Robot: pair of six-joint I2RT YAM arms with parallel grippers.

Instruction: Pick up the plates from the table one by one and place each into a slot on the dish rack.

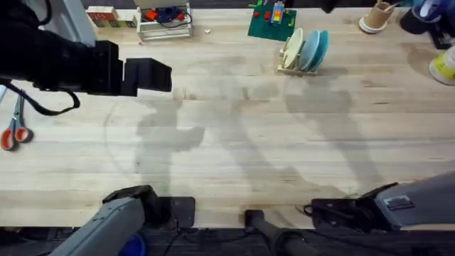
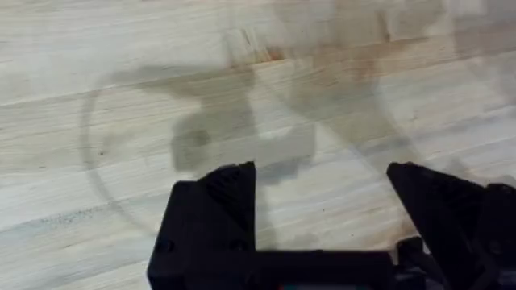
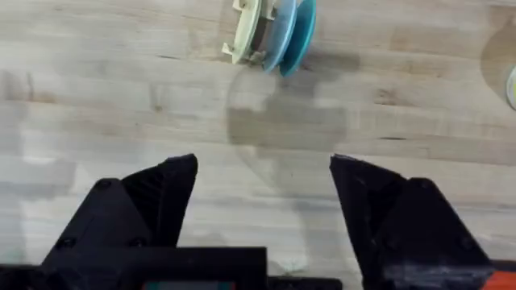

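Plates stand on edge in the dish rack (image 1: 297,69) at the far right of the table (image 1: 234,149): a cream plate (image 1: 291,48) on the left, a light-blue plate (image 1: 308,50) in the middle, and the turquoise plate (image 1: 321,47) on the right, all close together. None lies flat on the bare wood that I can see, so the job looks finished or nearly so.

Both claws are empty. The left claw (image 2: 321,201) has its jaws spread wide over bare planks, and the right claw (image 3: 264,197) is just as wide, with the rack and its three plates well beyond it in the wrist view.

The left arm hangs high under the overhead camera, large and dark, stretching from the far left toward the middle. The right arm is raised at the near right edge, close to its base.

What could go wrong, I judge, is a needless return to the rack. The plates are packed tightly, so a claw brushing one could tip it against its neighbour or shove the small rack along the table. A sweep by the raised left arm could also reach the white wire rack (image 1: 165,21) at the far edge, or the scissors (image 1: 14,129) at the left.
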